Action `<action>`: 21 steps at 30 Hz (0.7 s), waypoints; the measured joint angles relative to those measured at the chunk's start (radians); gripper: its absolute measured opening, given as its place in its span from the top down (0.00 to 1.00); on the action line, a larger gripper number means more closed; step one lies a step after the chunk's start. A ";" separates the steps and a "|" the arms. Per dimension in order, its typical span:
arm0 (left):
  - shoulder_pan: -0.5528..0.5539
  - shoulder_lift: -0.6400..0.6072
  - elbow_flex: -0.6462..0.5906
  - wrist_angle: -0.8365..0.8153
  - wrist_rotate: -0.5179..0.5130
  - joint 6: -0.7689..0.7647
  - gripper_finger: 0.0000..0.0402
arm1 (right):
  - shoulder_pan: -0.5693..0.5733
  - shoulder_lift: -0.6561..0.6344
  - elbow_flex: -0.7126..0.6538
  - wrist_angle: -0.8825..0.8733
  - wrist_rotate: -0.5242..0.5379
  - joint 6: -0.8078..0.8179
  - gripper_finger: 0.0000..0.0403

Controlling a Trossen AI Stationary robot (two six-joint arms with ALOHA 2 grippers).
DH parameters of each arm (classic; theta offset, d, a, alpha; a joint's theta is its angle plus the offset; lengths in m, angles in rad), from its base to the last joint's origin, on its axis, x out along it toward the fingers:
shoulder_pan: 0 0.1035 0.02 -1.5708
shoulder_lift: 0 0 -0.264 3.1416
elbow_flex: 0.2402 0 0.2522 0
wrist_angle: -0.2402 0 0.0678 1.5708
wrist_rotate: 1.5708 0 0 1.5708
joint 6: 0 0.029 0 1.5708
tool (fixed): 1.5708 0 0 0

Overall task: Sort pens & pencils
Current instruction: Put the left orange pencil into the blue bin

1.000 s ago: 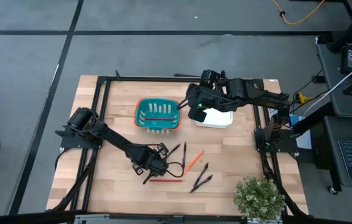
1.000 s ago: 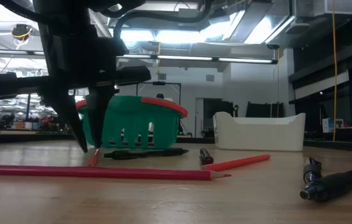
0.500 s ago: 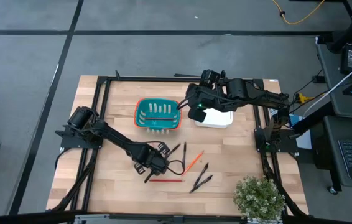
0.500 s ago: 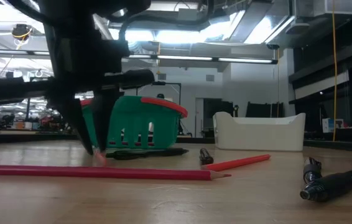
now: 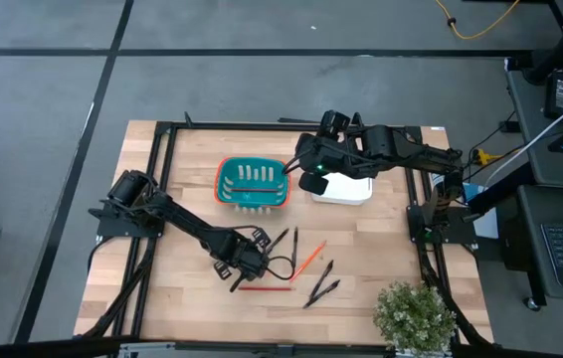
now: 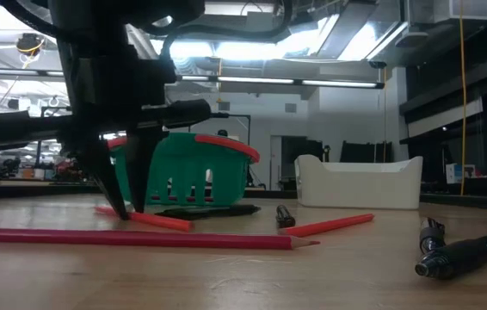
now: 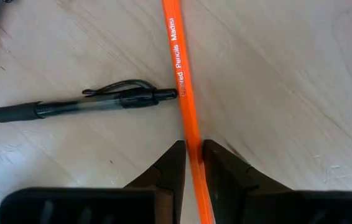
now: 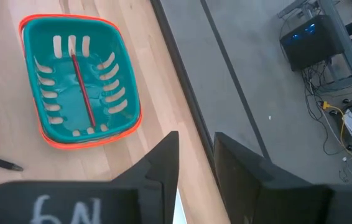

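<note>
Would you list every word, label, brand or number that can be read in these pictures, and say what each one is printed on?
"Colored Pencils Madisi": white print along the orange pencil between the left gripper fingers; the first word is partly blurred.
"6N", seen upside down: white marking on the dark body of the right gripper.
The black pen beside that pencil shows no legible print.
Teal basket, white bin: no text visible.

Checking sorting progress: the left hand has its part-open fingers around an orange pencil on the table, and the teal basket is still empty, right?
Not quite. The left hand does have its part-open fingers around an orange pencil on the table, but the basket isn't empty: the right wrist view shows one red pencil already lying inside it.
</note>
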 joint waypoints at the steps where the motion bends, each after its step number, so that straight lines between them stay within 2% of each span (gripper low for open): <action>1: 0.000 0.000 0.000 0.000 0.005 -0.006 0.86 | 0.000 0.000 0.000 0.001 0.000 0.000 0.75; 7: -0.002 0.000 -0.001 0.001 0.010 -0.028 0.87 | 0.000 0.000 0.000 0.006 0.000 0.000 0.75; 16: -0.025 0.002 -0.002 0.003 -0.002 -0.031 0.96 | 0.000 0.000 0.000 0.022 0.000 0.001 0.75; 21: -0.032 0.002 -0.002 0.002 -0.004 -0.069 0.97 | 0.000 0.000 0.000 0.044 0.000 -0.007 0.75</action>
